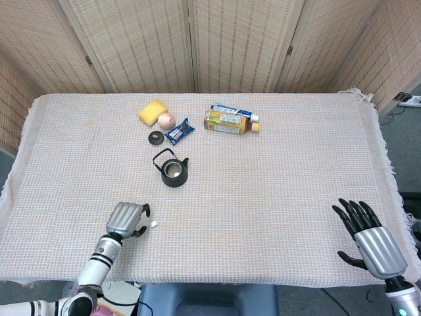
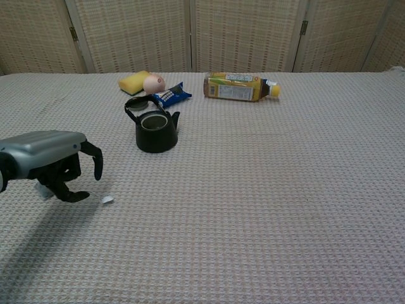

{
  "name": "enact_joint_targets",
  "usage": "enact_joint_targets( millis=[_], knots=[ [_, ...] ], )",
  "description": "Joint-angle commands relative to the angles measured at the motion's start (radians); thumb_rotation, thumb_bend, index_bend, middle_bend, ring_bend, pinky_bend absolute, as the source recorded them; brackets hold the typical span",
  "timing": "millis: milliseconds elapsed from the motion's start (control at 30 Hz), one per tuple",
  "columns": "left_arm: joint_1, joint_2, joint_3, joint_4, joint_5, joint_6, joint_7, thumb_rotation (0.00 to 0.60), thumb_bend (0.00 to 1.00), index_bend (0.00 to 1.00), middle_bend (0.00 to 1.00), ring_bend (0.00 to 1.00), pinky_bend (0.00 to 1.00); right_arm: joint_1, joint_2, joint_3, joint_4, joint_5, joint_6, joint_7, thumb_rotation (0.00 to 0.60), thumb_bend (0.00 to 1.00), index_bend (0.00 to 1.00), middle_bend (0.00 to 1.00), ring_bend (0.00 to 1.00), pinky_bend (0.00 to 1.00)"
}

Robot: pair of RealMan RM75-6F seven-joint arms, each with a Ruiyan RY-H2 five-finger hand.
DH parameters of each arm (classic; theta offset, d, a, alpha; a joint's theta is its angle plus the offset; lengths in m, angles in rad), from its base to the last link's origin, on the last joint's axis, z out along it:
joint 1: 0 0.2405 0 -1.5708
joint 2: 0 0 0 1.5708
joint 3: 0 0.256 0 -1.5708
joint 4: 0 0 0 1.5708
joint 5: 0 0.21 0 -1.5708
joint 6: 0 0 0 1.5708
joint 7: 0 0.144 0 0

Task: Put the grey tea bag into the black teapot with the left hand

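Left hand (image 2: 54, 166) low over the near-left part of the cloth-covered table (image 1: 276, 197), palm down, fingers (image 2: 96, 166) curled downward and apart, the thumb reaching under; in the head view the same hand (image 1: 127, 219) lies near the front edge of the table. Grey tea bag (image 2: 43, 190) on the cloth directly beneath this hand, only a pale corner showing below the palm in the chest view; whether the fingers touch it cannot be told, and nothing is seen lifted. Small white tag (image 2: 107, 200) on the cloth just beside the fingertips, toward the table's middle. Black teapot (image 2: 154, 130) upright and open-topped, handle raised, well apart from the hand, farther back on the table; its lid (image 1: 156, 137) lies separately behind it. Right hand (image 1: 371, 238) at the near-right corner, fingers spread and straight, holding nothing. Behind the teapot: yellow sponge (image 1: 152, 112), peach-coloured ball (image 1: 167, 120), blue packet (image 1: 179, 131), and a bottle (image 1: 229, 122) lying on its side.
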Motion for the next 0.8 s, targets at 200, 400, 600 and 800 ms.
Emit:
enact_joint_targets(
  millis=[200, 400, 600, 800],
  knots=[
    [-0.016, -0.023, 0.028, 0.069, -0.001, -0.001, -0.053, 0.600, 0.35, 0.48, 1.00, 1.00, 1.00, 0.006, -0.004, 0.002, -0.003, 0.005, -0.012, -0.009, 0.600, 0.07, 0.00, 0.00, 0.00, 0.00],
    [-0.033, -0.054, 0.048, 0.066, -0.015, 0.011, -0.026, 0.600, 0.35, 0.47, 1.00, 1.00, 1.00, 0.009, -0.001, 0.000, -0.003, 0.003, -0.015, -0.003, 0.600, 0.07, 0.00, 0.00, 0.00, 0.00],
    [-0.049, -0.086, 0.059, 0.066, -0.035, 0.031, 0.006, 0.600, 0.35, 0.47, 1.00, 1.00, 1.00, 0.005, 0.006, -0.008, 0.000, -0.014, -0.002, 0.011, 0.600, 0.07, 0.00, 0.00, 0.00, 0.00],
    [-0.063, -0.098, 0.059, 0.100, -0.056, 0.026, 0.004, 0.600, 0.35, 0.48, 1.00, 1.00, 1.00, -0.004, 0.008, -0.009, 0.005, -0.018, 0.017, 0.016, 0.600, 0.07, 0.00, 0.00, 0.00, 0.00]
  ],
)
